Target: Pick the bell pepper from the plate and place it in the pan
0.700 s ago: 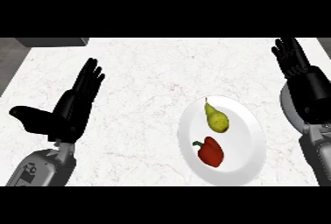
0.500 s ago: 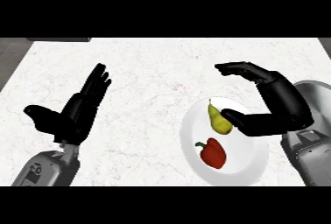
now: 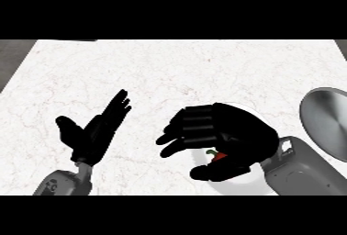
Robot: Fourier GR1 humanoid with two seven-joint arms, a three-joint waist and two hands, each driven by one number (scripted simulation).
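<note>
Main risk from here: the right hand (image 3: 227, 137) covers almost the whole plate (image 3: 234, 186), so whatever else lies on it is hidden under the palm, and the fingers could close on the wrong item or knock something off the rim; cause would be a blind grasp with the target mostly out of sight. Second risk: the pepper (image 3: 218, 156) looks smooth and rounded, so I'd guess it could squirt out sideways between thumb and fingers if the pinch lands off-centre. Third: the pan (image 3: 327, 120) sits well apart at the right edge, partly cut off by the frame, so the carry goes across bare counter (image 3: 169, 69) and a slip there would leave the pepper short of the pan. Right hand now: fingers half curled, pointing left, thumb tucked underneath; only a small red bit with a green stem shows in the gap between them. Cannot tell whether it grips the pepper or just hovers over it. Pepper is on the plate, under that hand. Left hand (image 3: 95, 133) at lower left, open, fingers straight and raised, resting, touching nothing.
</note>
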